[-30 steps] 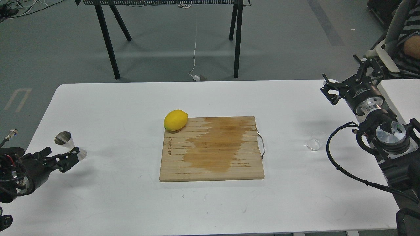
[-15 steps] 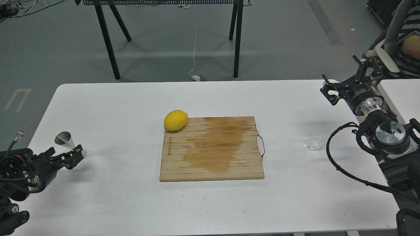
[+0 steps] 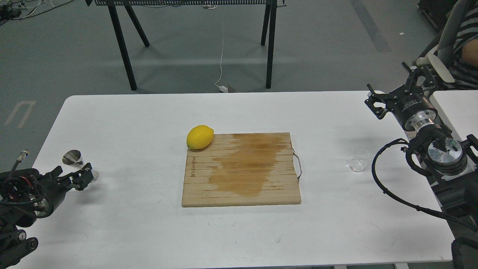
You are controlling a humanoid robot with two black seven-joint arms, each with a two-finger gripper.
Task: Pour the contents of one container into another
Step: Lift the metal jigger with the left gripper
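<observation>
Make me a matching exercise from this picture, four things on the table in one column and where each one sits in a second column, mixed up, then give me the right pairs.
Things:
1. lemon
2. jigger
3. glass cup
4. cutting board

Places:
A. near the table's right edge, by the right arm
B. middle of the table
C. on the board's far left corner
D. near the table's left edge, just beyond the left gripper

Pairs: 1-C, 2-D, 3-A, 4-B

A lab: grey floor [image 3: 317, 48] with loose cables [image 3: 221, 52], black trestle legs [image 3: 121, 45], plain white table [image 3: 123, 119].
</observation>
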